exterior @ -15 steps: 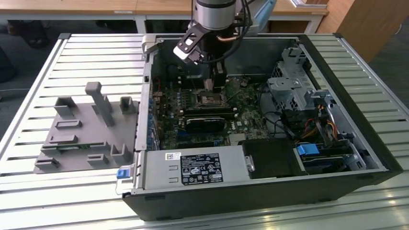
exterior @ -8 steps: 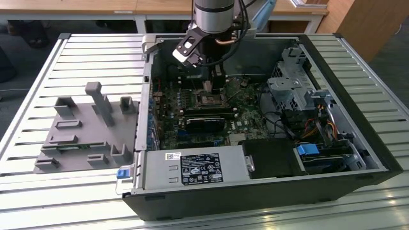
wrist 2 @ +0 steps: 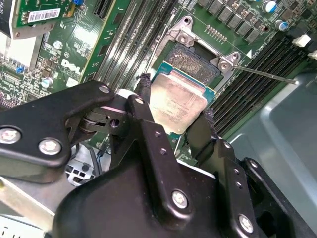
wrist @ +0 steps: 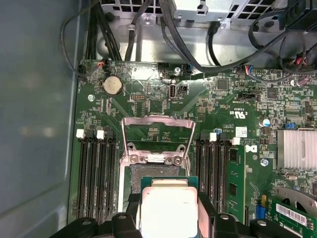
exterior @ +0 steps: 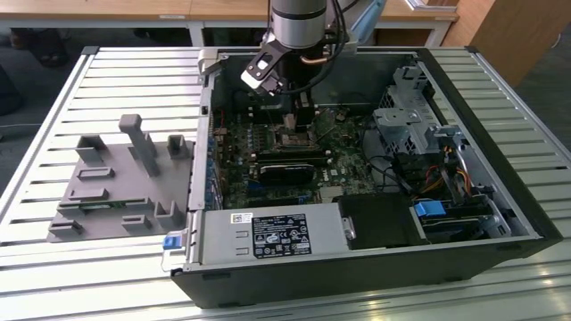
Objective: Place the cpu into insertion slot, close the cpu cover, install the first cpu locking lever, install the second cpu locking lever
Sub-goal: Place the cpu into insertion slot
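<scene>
Jaws clamped on one cpu close to one insertion slot, one cpu cover open.

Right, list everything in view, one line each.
insertion slot: one, dark, on the green board.
cpu: one, silvery with green edge, gripped close over the slot.
cpu cover: one, silvery frame, standing open.
locking levers: two, thin metal, beside the slot.
memory slots: several, black, either side of the slot.
table: one, white, slatted.
computer case: one, black, open, on the table.
power supply: one, grey, inside the case.
fixture: one, grey, exterior view's left of the case.
arm: one, silver, above the case.
gripper: one, black, shut on the cpu.
</scene>
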Controlling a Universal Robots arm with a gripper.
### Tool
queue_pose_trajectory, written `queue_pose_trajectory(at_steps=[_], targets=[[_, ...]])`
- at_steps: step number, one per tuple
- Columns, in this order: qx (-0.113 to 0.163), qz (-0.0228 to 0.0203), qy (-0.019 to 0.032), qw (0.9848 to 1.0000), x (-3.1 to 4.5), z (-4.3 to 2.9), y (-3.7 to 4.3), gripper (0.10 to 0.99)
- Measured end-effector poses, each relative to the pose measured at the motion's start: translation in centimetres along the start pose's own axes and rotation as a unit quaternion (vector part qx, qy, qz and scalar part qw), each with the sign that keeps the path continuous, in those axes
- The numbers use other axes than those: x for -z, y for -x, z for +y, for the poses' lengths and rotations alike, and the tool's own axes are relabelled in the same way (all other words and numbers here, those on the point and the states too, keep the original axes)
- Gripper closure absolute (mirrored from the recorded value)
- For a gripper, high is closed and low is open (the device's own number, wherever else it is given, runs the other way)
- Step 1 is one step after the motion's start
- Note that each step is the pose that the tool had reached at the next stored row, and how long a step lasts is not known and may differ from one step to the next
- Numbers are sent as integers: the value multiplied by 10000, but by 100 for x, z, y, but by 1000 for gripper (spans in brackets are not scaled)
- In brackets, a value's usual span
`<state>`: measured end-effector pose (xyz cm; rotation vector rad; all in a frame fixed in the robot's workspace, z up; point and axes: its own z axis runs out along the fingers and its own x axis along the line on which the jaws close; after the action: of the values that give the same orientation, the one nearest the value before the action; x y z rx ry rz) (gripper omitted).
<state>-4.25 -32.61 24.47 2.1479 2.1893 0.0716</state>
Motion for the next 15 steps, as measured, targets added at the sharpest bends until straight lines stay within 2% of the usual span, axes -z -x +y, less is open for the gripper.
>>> queue_pose_trajectory(at_steps=[4, 15], targets=[[0, 0, 0, 10000, -26, -2, -1, 545], [-44, -4, -14, 10000, -209, -17, -43, 545]])
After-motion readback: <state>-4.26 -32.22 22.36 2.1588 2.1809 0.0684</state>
